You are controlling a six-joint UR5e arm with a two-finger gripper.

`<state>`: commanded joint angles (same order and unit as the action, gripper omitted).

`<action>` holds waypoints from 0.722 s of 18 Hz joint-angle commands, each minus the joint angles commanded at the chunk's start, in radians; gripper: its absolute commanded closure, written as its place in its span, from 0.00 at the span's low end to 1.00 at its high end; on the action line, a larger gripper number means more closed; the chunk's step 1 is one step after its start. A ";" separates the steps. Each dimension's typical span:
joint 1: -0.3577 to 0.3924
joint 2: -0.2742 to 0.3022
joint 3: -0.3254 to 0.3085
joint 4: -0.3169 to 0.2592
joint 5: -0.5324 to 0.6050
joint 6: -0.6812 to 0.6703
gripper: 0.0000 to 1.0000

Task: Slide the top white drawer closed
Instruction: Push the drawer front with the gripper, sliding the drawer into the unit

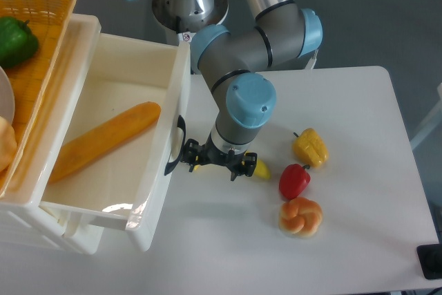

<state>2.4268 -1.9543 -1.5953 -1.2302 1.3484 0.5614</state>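
The top white drawer [117,84] stands pulled out at the left, and a long orange vegetable [103,141] lies inside it. Its curved black handle [174,147] faces right on the front panel. My gripper [214,162] hangs low over the table just right of that panel, jaws spread wide, and its left finger [190,153] touches the handle. Nothing sits between the fingers. A small yellow object [262,169] shows at the gripper's right side, partly hidden under it.
A woven orange-yellow basket [41,5] with a green pepper [15,39] sits on the cabinet at the far left. A yellow pepper [310,146], a red pepper [294,181] and a knotted bun [300,215] lie right of the gripper. The robot base [190,5] stands behind.
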 joint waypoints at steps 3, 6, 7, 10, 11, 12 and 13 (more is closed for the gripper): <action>0.000 0.005 0.000 -0.003 -0.002 0.000 0.00; -0.009 0.009 0.000 -0.014 0.002 -0.002 0.00; -0.009 0.011 0.000 -0.018 0.002 -0.002 0.00; -0.012 0.014 0.000 -0.026 0.000 0.000 0.00; -0.015 0.018 0.000 -0.032 0.000 0.000 0.00; -0.023 0.026 0.000 -0.037 0.002 0.000 0.00; -0.028 0.028 0.000 -0.040 0.000 0.000 0.00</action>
<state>2.3992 -1.9267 -1.5953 -1.2701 1.3484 0.5614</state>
